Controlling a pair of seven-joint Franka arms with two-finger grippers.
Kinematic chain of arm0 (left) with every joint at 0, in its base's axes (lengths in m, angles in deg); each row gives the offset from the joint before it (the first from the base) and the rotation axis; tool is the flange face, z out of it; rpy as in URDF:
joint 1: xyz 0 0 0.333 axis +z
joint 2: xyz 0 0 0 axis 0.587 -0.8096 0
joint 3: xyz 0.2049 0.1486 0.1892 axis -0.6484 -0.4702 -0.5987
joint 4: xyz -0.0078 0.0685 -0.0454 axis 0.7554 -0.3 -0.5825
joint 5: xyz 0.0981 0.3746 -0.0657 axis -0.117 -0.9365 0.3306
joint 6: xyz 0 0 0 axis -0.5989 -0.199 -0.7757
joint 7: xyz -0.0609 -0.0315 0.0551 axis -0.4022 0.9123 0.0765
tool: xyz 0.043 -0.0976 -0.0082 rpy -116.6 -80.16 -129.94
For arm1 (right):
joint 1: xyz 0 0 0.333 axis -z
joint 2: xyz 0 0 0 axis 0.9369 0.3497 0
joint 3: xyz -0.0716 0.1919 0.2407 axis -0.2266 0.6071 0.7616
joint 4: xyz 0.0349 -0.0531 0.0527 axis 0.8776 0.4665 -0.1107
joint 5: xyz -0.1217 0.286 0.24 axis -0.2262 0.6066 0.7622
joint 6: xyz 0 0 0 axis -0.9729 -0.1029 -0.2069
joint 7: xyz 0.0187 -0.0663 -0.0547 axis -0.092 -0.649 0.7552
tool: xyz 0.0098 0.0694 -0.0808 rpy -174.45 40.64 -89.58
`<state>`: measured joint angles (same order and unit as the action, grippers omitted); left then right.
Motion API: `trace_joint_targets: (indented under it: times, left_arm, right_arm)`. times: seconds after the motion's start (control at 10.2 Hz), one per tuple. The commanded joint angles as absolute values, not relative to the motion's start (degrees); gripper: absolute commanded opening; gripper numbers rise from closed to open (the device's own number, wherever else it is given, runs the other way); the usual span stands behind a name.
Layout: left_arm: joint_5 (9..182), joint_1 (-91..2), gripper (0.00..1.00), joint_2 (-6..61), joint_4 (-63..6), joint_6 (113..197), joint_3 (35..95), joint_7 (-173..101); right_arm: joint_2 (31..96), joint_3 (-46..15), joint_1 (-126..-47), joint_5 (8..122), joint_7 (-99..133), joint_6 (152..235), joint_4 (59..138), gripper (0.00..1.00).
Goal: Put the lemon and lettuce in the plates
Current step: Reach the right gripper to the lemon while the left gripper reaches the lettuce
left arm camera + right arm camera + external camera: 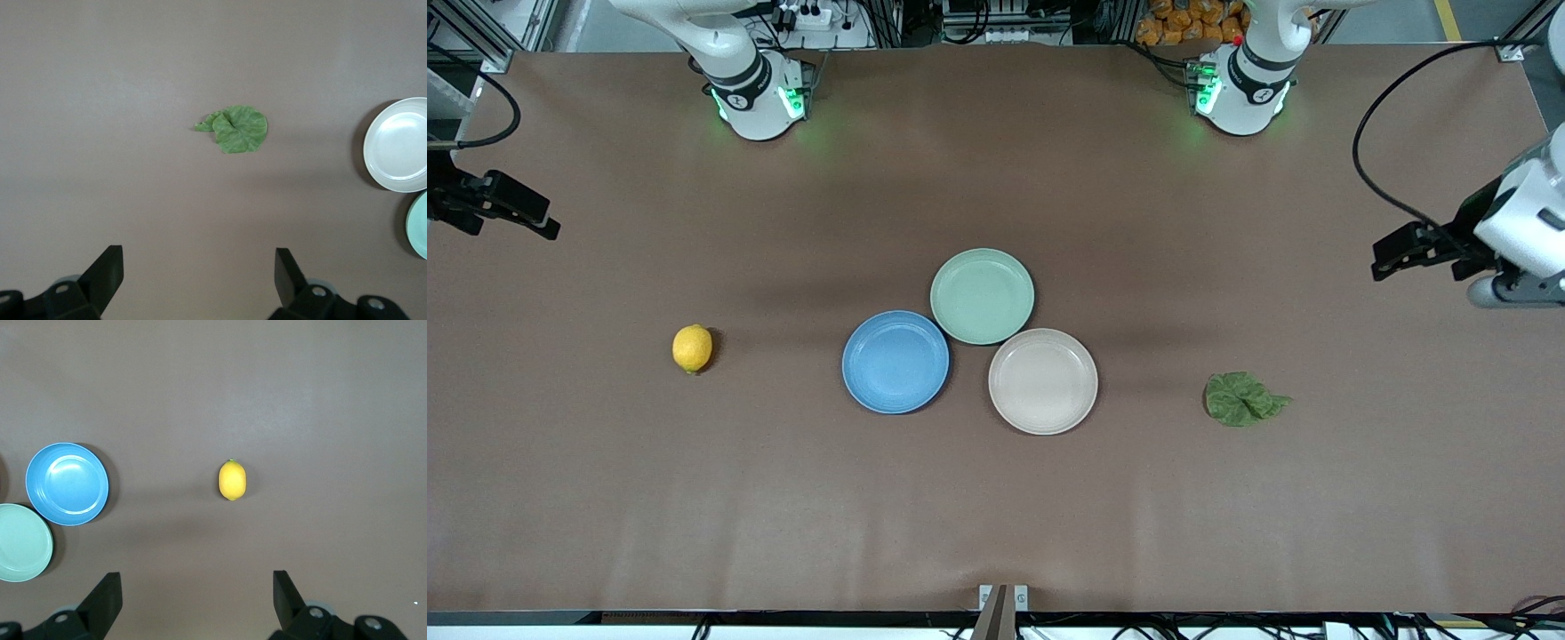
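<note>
The yellow lemon [692, 348] lies on the brown table toward the right arm's end; it also shows in the right wrist view [232, 480]. The green lettuce [1243, 398] lies toward the left arm's end and shows in the left wrist view [237, 129]. The blue plate [895, 362] and the beige plate [1043, 380] sit empty at the table's middle. My left gripper [1394, 256] [199, 273] is open and empty, up over the left arm's end of the table. My right gripper [541, 220] [197, 597] is open and empty, up over the right arm's end.
A pale mint-green plate [982, 295] sits empty, farther from the front camera than the blue and beige plates and against both. A black cable [1369, 169] hangs by the left arm.
</note>
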<state>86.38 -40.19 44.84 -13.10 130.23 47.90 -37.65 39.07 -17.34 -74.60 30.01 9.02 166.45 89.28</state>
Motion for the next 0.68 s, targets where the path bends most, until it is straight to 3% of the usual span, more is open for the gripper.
trace_joint_targets:
  times: [0.0, 0.59]
  left_arm:
    - [87.4, -39.8, 1.0, 44.6, -15.7, 133.9, 47.9, -37.8]
    - [88.7, -40.4, 1.0, 42.9, -24.9, 143.4, 48.2, -34.4]
  right_arm:
    - [37.2, -16.6, -73.3, 30.3, 8.4, 167.1, 92.4, 1.0]
    - [37.8, -16.5, -73.2, 30.3, 8.6, 181.6, 107.4, 1.0]
